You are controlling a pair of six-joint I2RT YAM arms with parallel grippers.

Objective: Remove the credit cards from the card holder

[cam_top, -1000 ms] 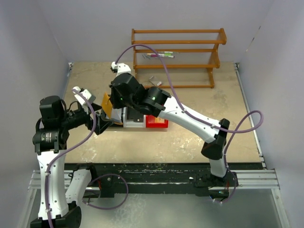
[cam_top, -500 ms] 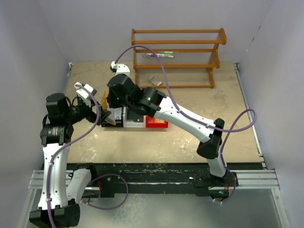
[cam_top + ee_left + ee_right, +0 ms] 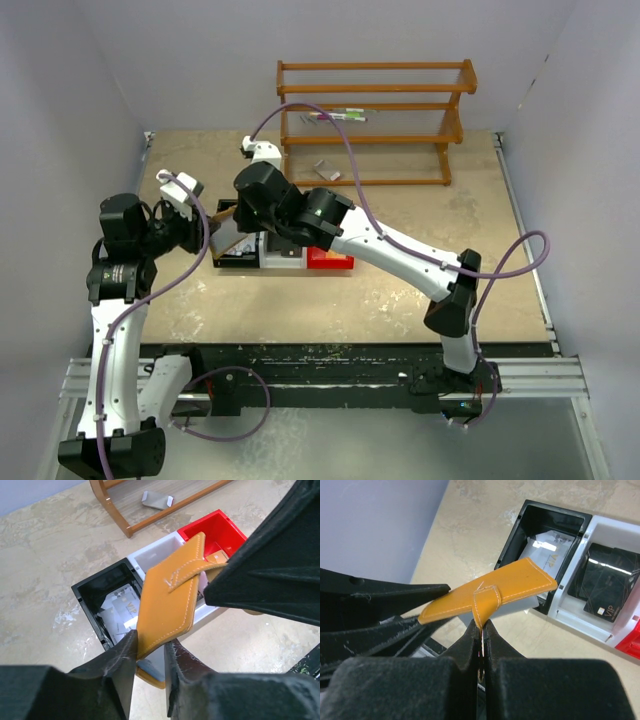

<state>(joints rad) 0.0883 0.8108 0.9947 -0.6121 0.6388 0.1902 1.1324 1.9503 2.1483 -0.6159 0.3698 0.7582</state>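
Top: both arms meet over the bins (image 3: 285, 262), left-centre of bench (image 3: 400, 290); the grasp itself is hidden.
Left wrist: left fingers (image 3: 120, 662) closing on holder (image 3: 170, 597) near edge, to anchor it above black bin (image 3: 95, 580).
Right wrist: right fingers (image 3: 465, 645) pinched on the strap (image 3: 486, 597), likely to peel it open. Pale cards (image 3: 545, 555) lie in black bin, dark ones in white bin (image 3: 615, 530).

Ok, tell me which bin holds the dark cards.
The white middle bin, between the black bin and the red bin: dark cards lie in it, while the black one holds pale cards.
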